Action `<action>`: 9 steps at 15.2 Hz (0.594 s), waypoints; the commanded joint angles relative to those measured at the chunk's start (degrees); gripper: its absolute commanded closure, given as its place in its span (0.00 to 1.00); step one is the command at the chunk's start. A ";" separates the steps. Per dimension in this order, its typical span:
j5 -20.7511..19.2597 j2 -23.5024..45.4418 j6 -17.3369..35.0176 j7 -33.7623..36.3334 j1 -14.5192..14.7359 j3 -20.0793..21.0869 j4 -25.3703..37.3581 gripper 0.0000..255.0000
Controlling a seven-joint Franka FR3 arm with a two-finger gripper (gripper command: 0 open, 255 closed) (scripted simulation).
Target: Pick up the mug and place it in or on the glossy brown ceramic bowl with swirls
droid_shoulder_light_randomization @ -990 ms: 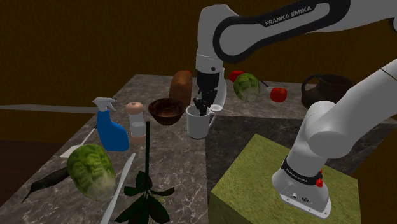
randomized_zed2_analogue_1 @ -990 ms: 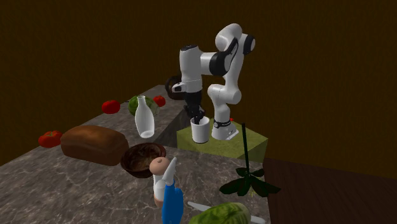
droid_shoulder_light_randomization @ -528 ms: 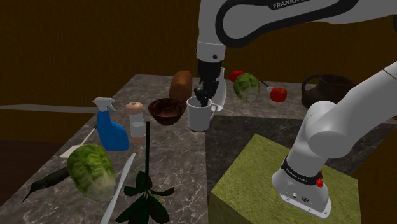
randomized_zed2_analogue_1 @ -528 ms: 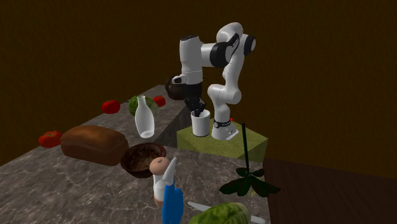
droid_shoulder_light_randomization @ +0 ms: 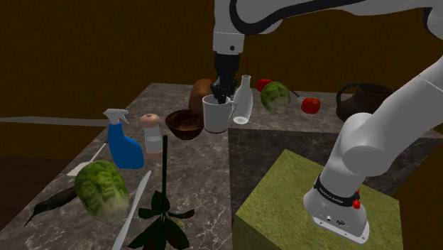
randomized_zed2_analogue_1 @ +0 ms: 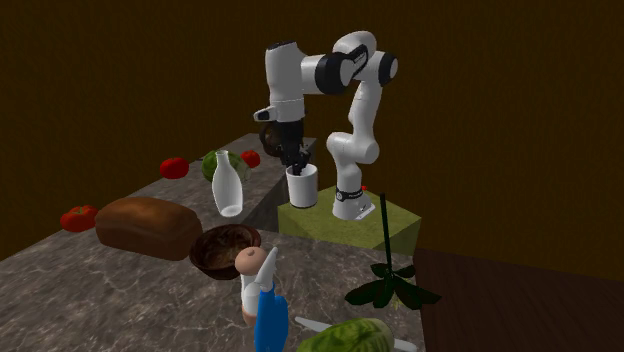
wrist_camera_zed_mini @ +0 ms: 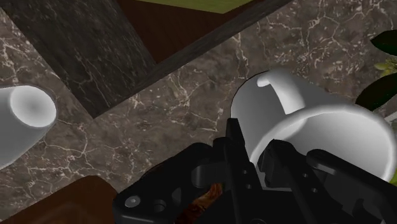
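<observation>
Against the frame a second earlier, the plain white handled mug (droid_shoulder_light_randomization: 216, 113) is hanging higher and further toward the shoulder view's left, carried by the arm. The all-black two-finger gripper (droid_shoulder_light_randomization: 222, 94) is clamping the mug's wall at the rim, one finger inside and one outside, as the wrist view is showing (wrist_camera_zed_mini: 254, 159) on the mug (wrist_camera_zed_mini: 305, 121). The mug is hanging upright, clear of the dark veined marble countertop (droid_shoulder_light_randomization: 192, 170), its handle pointing away from the fingers. In the shoulder view it is appearing just right of the glossy brown swirled bowl (droid_shoulder_light_randomization: 186, 123) and in front of the clear glass bottle (droid_shoulder_light_randomization: 243, 101); whether it is yet over the bowl is hard to judge. In the second exterior view the mug (randomized_zed2_analogue_1: 301, 186) is hanging well apart from the bowl (randomized_zed2_analogue_1: 224, 249)
</observation>
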 commanded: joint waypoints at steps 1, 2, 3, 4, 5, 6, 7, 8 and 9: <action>-1.07 3.92 0.24 -1.15 -0.96 -0.77 3.51 1.00; -1.57 5.84 0.12 -1.66 -1.37 -1.13 5.47 1.00; -2.05 7.77 -0.05 -2.15 -1.77 -1.48 7.50 1.00; -2.50 9.71 -0.28 -2.62 -2.14 -1.81 9.59 1.00; -2.94 11.66 -0.56 -3.07 -2.50 -2.13 11.76 1.00; -3.36 13.63 -0.90 -3.51 -2.84 -2.43 14.01 1.00; -3.75 15.62 -1.30 -3.94 -3.17 -2.71 16.33 1.00; -4.14 17.64 -1.76 -4.35 -3.47 -2.99 18.74 1.00; -4.51 19.67 -2.28 -4.75 -3.75 -3.26 21.24 1.00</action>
